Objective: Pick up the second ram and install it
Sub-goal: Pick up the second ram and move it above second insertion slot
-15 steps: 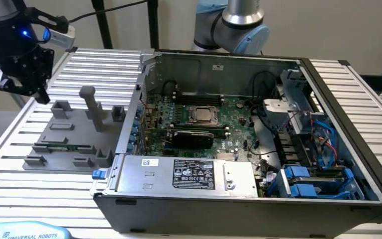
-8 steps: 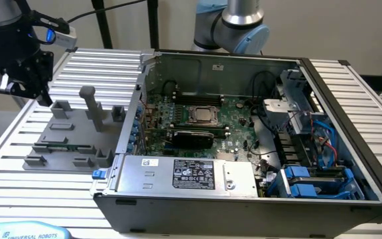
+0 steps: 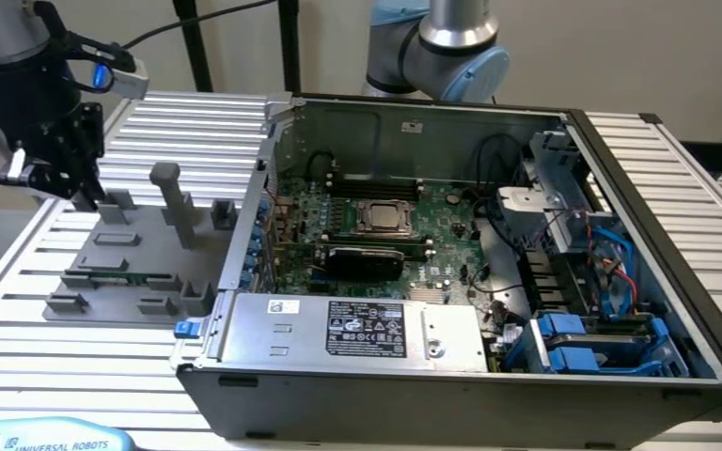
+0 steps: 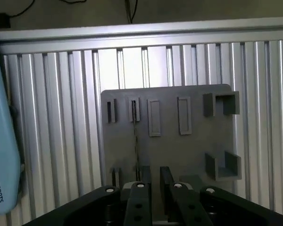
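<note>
The second ram [image 3: 117, 278] is a thin green stick standing on edge in a slot of the grey tray [image 3: 110, 305], at the exterior view's left. In the wrist view the ram [image 4: 135, 136] shows as a thin dark line across the tray [image 4: 179, 160]. My gripper [image 3: 83, 199] hangs above the tray's far end, apart from the ram. Its dark fingers [image 4: 139, 200] stand slightly apart and nothing lies between them, so the gripper [image 4: 156, 188] is nearly shut and empty. The motherboard [image 3: 374, 244] lies inside the open computer case [image 3: 662, 310].
A tall grey post [image 3: 166, 193] and small blocks rise from the tray. The case wall [image 3: 251, 235] stands just beside the tray. A blue teach pendant [image 3: 35, 437] lies at the table's near edge. Another arm's base [image 3: 455, 47] stands behind the case.
</note>
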### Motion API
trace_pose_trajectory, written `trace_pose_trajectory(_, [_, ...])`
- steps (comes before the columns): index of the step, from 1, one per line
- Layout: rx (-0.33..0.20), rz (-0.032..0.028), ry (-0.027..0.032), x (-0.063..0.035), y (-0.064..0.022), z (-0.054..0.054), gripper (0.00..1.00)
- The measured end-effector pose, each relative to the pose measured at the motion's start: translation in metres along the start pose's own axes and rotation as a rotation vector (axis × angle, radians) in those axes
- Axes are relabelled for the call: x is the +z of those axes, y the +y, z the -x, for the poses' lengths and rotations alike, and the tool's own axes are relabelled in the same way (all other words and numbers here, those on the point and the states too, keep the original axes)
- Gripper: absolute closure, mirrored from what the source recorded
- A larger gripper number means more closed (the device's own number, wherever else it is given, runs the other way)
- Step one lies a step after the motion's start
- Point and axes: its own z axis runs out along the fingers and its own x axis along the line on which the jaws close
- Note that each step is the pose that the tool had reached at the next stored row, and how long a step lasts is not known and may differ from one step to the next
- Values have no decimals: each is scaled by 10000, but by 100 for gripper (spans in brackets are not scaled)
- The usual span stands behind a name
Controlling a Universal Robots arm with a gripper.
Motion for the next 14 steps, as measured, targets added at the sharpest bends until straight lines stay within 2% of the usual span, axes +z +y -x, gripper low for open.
trace_pose_trajectory(2, [-141,2,3,30,-1,-1,69])
trace_pose_trajectory(14, [-549,10,14,243,-8,-29,69])
